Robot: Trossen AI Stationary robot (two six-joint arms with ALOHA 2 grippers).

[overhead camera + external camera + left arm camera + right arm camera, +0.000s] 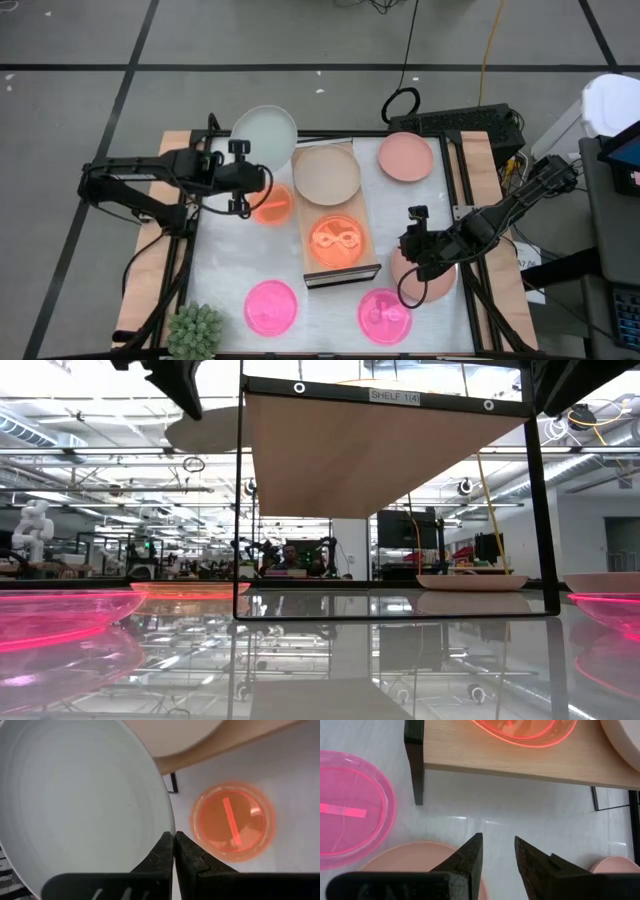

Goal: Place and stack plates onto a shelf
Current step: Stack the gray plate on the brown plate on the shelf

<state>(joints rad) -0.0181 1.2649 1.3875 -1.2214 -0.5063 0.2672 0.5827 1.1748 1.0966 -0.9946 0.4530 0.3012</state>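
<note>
Rim of pale plate (75,795) in left tool (174,851), close-up from wrist only.

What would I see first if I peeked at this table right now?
First, the left gripper lifting a pale green-grey plate by its rim, beside the far end of the wooden shelf. Next, the glowing orange plate on the shelf's near half, with a beige plate behind it. Two hot pink plates shine on the table's near edge, and the open right gripper hovers over a salmon plate.
</note>
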